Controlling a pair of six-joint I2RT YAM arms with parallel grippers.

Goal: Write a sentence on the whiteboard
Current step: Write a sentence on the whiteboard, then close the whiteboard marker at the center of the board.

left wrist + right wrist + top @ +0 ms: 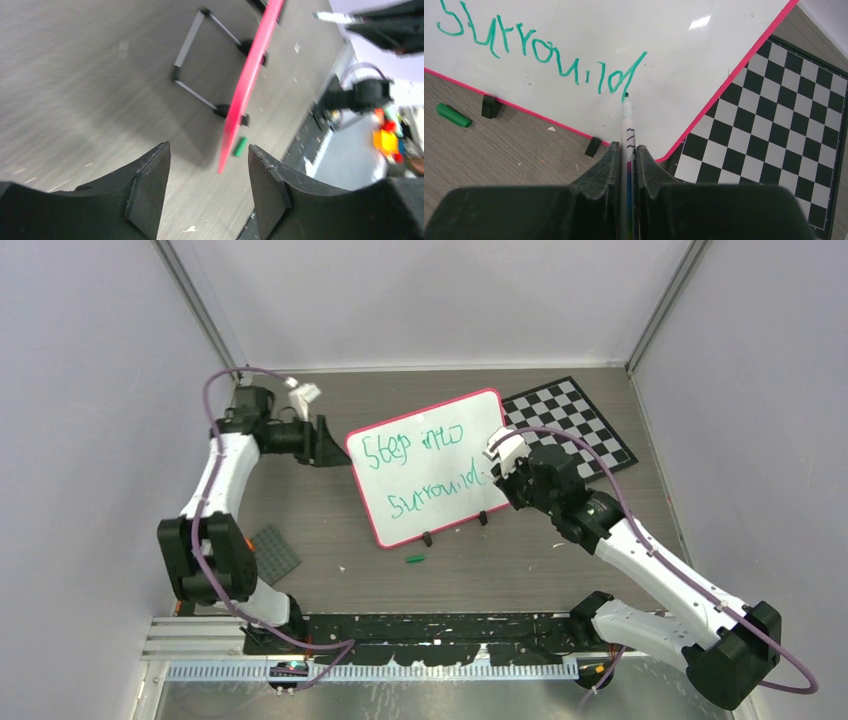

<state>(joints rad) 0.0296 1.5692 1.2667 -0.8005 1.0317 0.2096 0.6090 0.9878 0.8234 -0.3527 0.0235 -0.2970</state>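
As the marker (626, 116), clamped in the right gripper (628, 149), is held at the final "d", the sentence (432, 497) on the whiteboard (450, 465) is judged nearly finished.

The whiteboard (445, 468) is showing the only readable text, a green handwritten sentence (405, 447) running in two lines: "Step into" above and "surround" below. The right wrist view is showing just the lower word, "surround". The marker (628, 137) is carrying small black marks on its barrel, too small to read.
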